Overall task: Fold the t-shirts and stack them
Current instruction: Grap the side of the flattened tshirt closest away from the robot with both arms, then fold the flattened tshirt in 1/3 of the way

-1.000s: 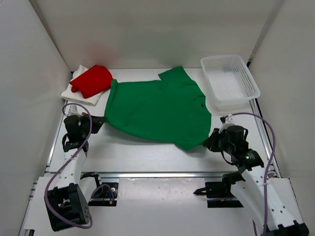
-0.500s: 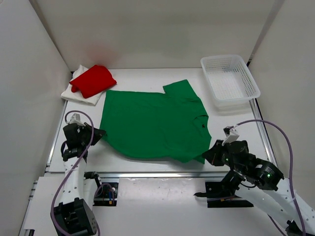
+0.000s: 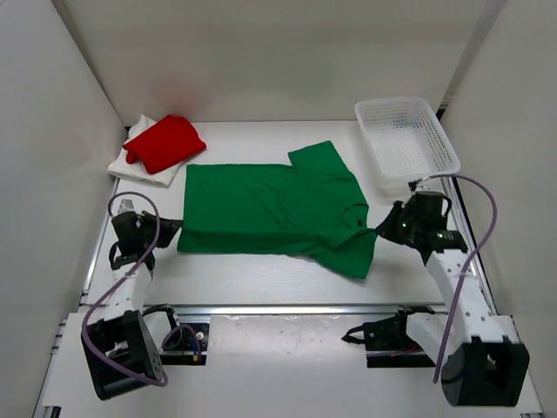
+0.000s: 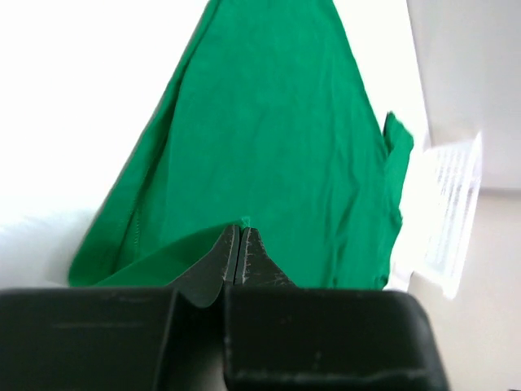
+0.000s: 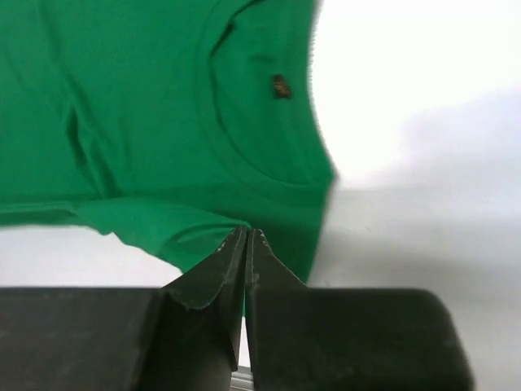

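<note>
The green t-shirt (image 3: 270, 209) lies spread across the middle of the table, its near right corner folded and drooping. My left gripper (image 3: 171, 228) is shut on the green t-shirt's left bottom corner (image 4: 244, 147). My right gripper (image 3: 385, 228) is shut on its right edge below the collar (image 5: 163, 122). The red t-shirt (image 3: 164, 142) lies folded on the folded white t-shirt (image 3: 137, 170) at the back left.
A white lattice basket (image 3: 406, 142) stands at the back right. White walls close in the left, back and right sides. A metal rail (image 3: 278, 306) runs along the table's near edge.
My right gripper has moved away from the near edge with the green shirt held; the right arm swung far back and right. The shirt is stretched flatter, with its near edge pulled back.
</note>
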